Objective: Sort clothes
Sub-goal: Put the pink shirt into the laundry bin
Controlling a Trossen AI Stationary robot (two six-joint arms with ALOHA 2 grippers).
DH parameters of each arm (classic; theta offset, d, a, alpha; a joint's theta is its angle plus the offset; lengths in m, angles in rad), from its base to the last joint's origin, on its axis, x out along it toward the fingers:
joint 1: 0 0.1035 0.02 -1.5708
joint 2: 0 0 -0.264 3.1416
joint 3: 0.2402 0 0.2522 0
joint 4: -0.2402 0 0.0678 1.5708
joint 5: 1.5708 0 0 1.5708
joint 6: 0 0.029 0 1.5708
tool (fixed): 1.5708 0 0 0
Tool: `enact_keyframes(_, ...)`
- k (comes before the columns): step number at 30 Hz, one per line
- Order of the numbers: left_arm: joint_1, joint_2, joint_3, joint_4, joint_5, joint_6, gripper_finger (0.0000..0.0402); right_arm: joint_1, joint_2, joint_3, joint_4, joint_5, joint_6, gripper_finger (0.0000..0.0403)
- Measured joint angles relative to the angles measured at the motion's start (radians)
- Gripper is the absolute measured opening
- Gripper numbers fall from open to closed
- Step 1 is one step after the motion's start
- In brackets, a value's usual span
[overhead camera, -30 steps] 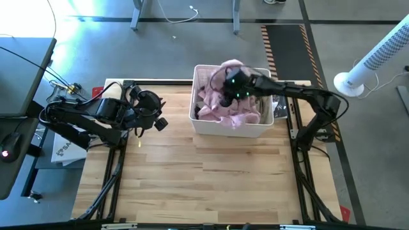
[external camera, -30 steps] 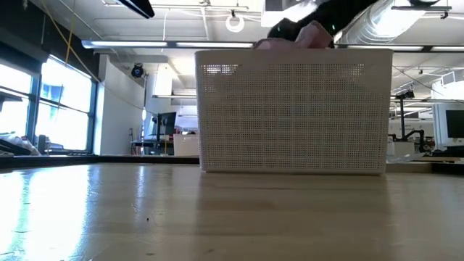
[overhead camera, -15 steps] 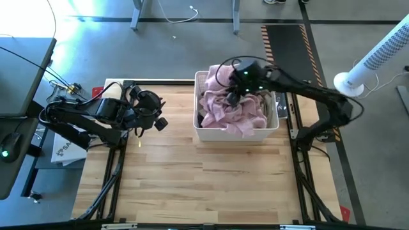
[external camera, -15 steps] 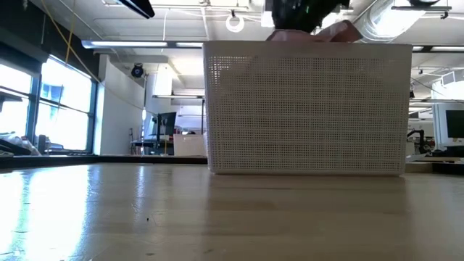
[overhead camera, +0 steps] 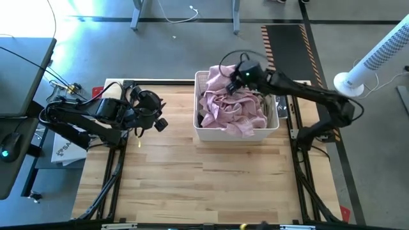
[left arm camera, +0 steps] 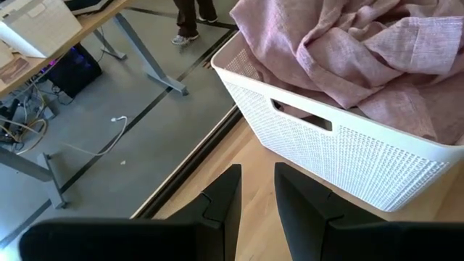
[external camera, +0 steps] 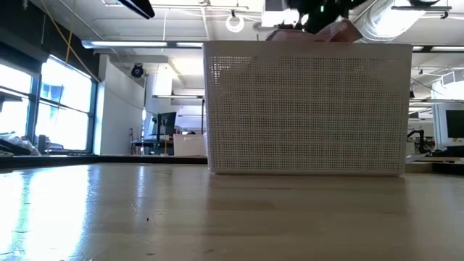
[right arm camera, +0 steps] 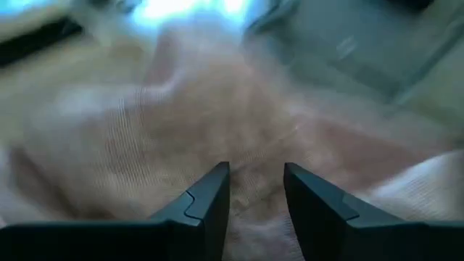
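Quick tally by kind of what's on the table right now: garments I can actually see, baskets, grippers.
Pink garment: 1 visible, heaped in the basket; parts of others show beside it
White basket: 1
Grippers: 2, the right gripper over the basket's far edge, the left gripper waiting near the table's left side
Total: 4, plus the garments only partly seen
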Motion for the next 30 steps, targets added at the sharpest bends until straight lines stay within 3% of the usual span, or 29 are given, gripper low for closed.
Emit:
enact_keyframes(4,0.000,0.000,0.000,0.000,-0.004,0.001,0.0081,-0.024,0.072,-0.108,0.032,-0.295,-0.014,0.0128)
enact_keyframes(6,0.000,0.000,0.000,0.000,-0.004,0.001,0.0081,-0.005,0.092,-0.153,0.083,-0.393,-0.041,0.0128)
enact_keyframes(15,0.000,0.000,0.000,0.001,-0.007,0.000,0.0081,-0.045,0.197,-0.256,0.129,-0.491,0.000,0.0128)
enact_keyframes(21,0.000,0.000,0.000,0.000,-0.007,0.000,0.0081,-0.012,0.129,-0.194,0.085,-0.479,-0.009,0.0128)
enact_keyframes(30,0.000,0.000,0.000,-0.004,-0.004,-0.005,0.0081,0.162,-0.132,-0.106,0.057,-0.237,-0.089,0.0128)
